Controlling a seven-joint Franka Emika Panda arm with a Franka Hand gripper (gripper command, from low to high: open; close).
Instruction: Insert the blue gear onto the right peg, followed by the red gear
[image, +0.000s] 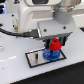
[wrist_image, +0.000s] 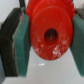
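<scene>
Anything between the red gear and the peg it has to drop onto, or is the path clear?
Nothing foreign is visible. The pincer holds the red gear just above the blue gear, which already lies on the plate. The peg itself is hidden.

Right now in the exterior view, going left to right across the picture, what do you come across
Black cable → left end of the black-bordered plate → the blue gear on the plate, with the red gear above it in the gripper.

White table (image: 12, 67) carries one black-bordered white plate (image: 35, 59), lying flat directly beneath the gripper (image: 54, 48). Blue gear (image: 50, 54) sits on the plate, under the gripper.
</scene>
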